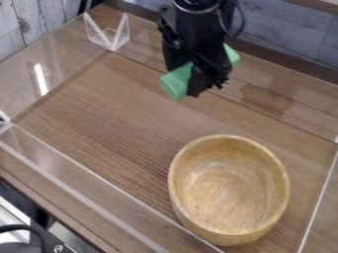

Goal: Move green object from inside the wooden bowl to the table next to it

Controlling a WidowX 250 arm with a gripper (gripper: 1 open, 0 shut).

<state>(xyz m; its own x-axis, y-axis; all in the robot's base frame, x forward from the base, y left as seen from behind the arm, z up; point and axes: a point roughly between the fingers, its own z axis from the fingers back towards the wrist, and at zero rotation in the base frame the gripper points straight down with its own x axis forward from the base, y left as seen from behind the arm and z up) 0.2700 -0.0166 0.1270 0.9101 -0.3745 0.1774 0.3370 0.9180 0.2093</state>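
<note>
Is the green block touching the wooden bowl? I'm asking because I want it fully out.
Apart: the camera view shows bare tabletop between the green block and the wooden bowl.

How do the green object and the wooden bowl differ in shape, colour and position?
The green object is small and blocky; the wooden bowl is larger and round. The green object is bright green, the wooden bowl light tan. The end effector grips the green object, while the wooden bowl sits on the table.
</note>
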